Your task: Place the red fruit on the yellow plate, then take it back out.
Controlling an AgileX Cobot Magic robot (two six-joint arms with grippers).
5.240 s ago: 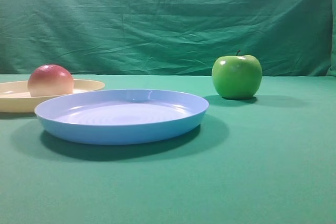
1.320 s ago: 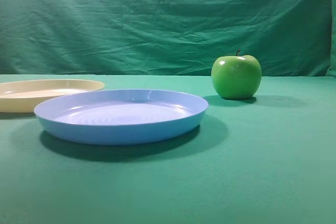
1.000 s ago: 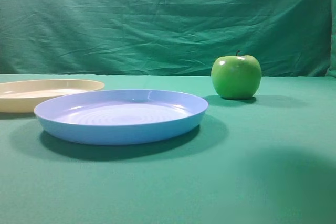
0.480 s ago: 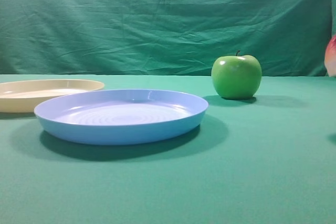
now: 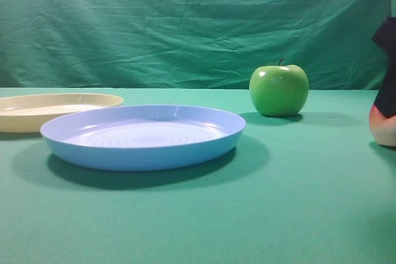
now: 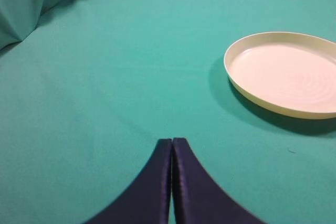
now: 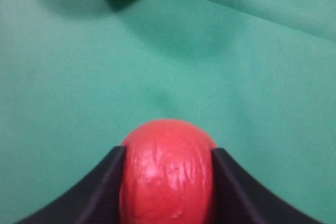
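The red fruit [image 5: 383, 130] sits low at the far right edge of the exterior view, its underside at the green cloth. My right gripper [image 5: 387, 94] comes down onto it from above. In the right wrist view the red fruit [image 7: 167, 174] fills the gap between the two dark fingers, which press against both its sides, so my right gripper [image 7: 167, 150] is shut on it. The yellow plate [image 5: 37, 120] lies empty at the far left. My left gripper [image 6: 171, 141] is shut on nothing, hovering over bare cloth left of the yellow plate [image 6: 283, 72].
A light blue plate [image 5: 142, 154] stands in the middle foreground. A green apple [image 5: 279, 91] rests behind and to the right of it, a little left of the red fruit. Green cloth hangs as a backdrop.
The red fruit has dropped at the right edge from mid-height down to the cloth, and the right gripper's dark finger has come into the exterior view. Plates and apple stayed put.
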